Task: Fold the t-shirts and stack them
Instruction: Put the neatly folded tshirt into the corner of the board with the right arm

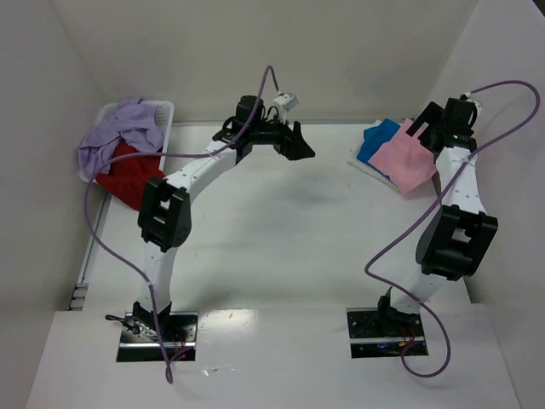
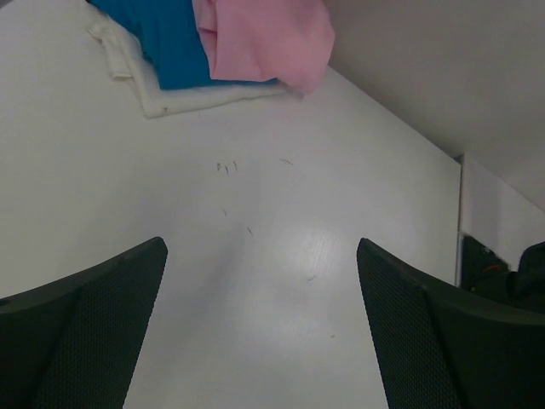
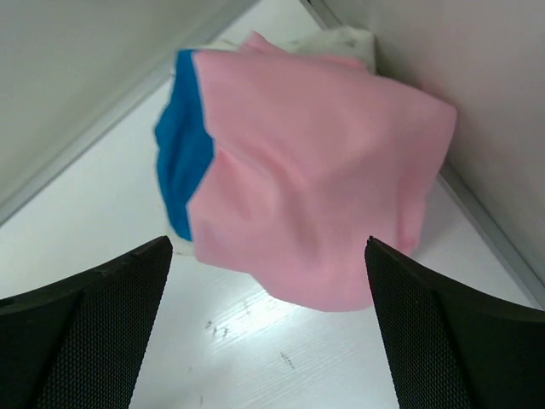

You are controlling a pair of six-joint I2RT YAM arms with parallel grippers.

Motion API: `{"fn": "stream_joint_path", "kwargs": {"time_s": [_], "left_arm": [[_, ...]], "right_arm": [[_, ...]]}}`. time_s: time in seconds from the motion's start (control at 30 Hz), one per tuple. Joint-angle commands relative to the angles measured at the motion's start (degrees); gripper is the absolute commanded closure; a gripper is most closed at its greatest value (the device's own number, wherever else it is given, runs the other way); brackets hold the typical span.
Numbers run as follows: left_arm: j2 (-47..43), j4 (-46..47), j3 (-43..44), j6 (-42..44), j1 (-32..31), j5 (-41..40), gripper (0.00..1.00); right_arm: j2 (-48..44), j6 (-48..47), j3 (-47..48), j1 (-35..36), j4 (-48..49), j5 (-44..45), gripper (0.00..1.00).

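The light pink t-shirt [image 1: 405,162] lies folded on the bright blue t-shirt [image 1: 378,140] at the back right of the table, both on a white cloth [image 1: 361,162]. My right gripper [image 1: 423,128] hovers open and empty just above them; its wrist view shows the pink shirt [image 3: 315,187] and the blue shirt [image 3: 177,162] beyond my right gripper [image 3: 266,243]. My left gripper [image 1: 304,143] is open and empty over the bare middle back of the table. Its wrist view shows my left gripper [image 2: 262,247], the pink shirt [image 2: 264,38] and the blue shirt [image 2: 170,43] far ahead. The lavender t-shirt [image 1: 119,136] and the red t-shirt [image 1: 128,177] lie crumpled at the back left.
A white perforated basket [image 1: 163,111] stands at the back left, with the lavender and red shirts spilling from it. White walls enclose the table at the back and both sides. Purple cables loop off both arms.
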Motion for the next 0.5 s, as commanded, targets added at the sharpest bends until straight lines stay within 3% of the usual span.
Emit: {"fn": "stream_joint_path", "kwargs": {"time_s": [0.0,0.2,0.23,0.33,0.4,0.47], "left_arm": [[6.6,2.3,9.3,3.3,-2.3,2.6,0.0],[24.5,-9.0,35.6,4.1,-5.3,2.8,0.0],[30.2,-11.9,47.1,4.1,-5.3,2.8,0.0],[43.5,-26.2,70.4,5.1,-6.0,0.4,0.0],[42.4,-26.7,71.6,3.7,-6.0,0.0,0.0],[41.9,-30.9,73.5,6.8,-5.4,-5.4,0.0]], "right_arm": [[-3.9,-0.4,-0.9,1.2,3.9,-3.3,0.0],[-0.2,-1.0,-0.2,4.7,4.5,-3.9,0.0],[0.9,-1.0,1.1,5.5,4.5,-2.8,0.0],[6.3,-1.0,3.7,8.8,3.0,1.0,0.0],[11.4,-1.0,7.8,10.3,0.0,3.4,0.0],[14.9,-0.4,12.9,12.8,-2.2,7.6,0.0]]}}
